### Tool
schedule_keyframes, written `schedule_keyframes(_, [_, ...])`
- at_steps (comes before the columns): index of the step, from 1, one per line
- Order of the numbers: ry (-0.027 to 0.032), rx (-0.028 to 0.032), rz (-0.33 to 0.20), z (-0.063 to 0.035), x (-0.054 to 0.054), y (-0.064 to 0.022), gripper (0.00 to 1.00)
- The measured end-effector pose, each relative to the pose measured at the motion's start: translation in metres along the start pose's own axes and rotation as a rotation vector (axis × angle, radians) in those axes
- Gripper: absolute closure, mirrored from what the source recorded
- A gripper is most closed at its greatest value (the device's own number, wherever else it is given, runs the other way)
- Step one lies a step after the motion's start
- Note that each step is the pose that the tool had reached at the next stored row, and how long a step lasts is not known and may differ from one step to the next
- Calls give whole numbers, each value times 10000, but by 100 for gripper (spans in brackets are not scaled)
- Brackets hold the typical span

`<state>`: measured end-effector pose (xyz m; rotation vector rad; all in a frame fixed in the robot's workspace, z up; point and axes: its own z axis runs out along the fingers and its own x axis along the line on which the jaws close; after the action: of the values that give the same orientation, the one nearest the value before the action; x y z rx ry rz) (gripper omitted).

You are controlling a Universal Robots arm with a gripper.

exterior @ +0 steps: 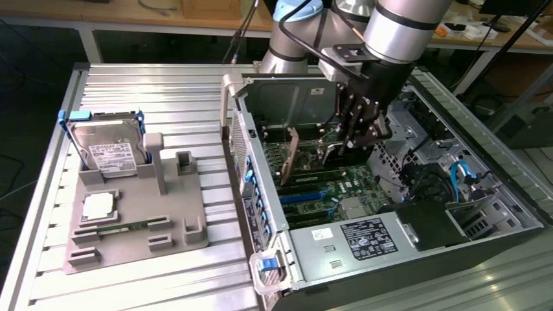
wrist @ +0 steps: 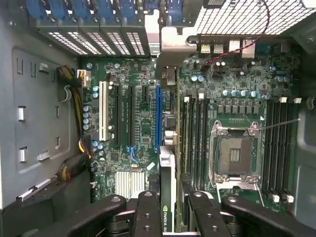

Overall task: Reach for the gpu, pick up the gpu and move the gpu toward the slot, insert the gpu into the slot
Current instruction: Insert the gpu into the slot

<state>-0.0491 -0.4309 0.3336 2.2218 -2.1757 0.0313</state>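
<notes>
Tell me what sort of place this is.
Probably a robotics lab or workshop bench set up for computer assembly: an open computer case lies on an aluminium-slat table, a grey fixture beside it holds a hard drive, and wooden workbenches stand behind.

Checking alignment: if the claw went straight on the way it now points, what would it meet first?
Probably the motherboard, at or just beside the blue slot, with the gpu gripped in the claw touching first; depth is hard to judge.
</notes>
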Motion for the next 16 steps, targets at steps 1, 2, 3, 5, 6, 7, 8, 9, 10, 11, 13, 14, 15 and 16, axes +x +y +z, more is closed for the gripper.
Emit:
schedule_keyframes(1, [4, 0, 3, 16, 0, 6, 73])
schedule_keyframes(2, [8, -1, 2, 32, -1, 12, 73])
schedule_keyframes(3, [8, -1, 2, 50, -2, 17, 73])
schedule_keyframes(5, [8, 0, 4, 88, -3, 31, 73])
schedule_keyframes(6, [7, 0, 4, 106, -3, 37, 73])
schedule_keyframes(7, [6, 0, 5, 123, -4, 42, 73])
schedule_keyframes(8, [7, 0, 5, 137, -4, 48, 73])
schedule_keyframes(9, [6, 0, 4, 148, -4, 54, 73])
schedule_keyframes(10, [7, 0, 4, 155, -3, 63, 73])
schedule_keyframes(11, [8, -1, 4, 160, -2, 78, 73])
schedule_keyframes(13, [6, 0, 4, 171, 2, 121, 73])
schedule_keyframes(14, [6, 0, 5, 178, 6, 131, 73])
schedule_keyframes(15, [8, 0, 3, 183, 12, 134, 73])
schedule_keyframes(16, [8, 0, 3, 190, 24, 135, 73])
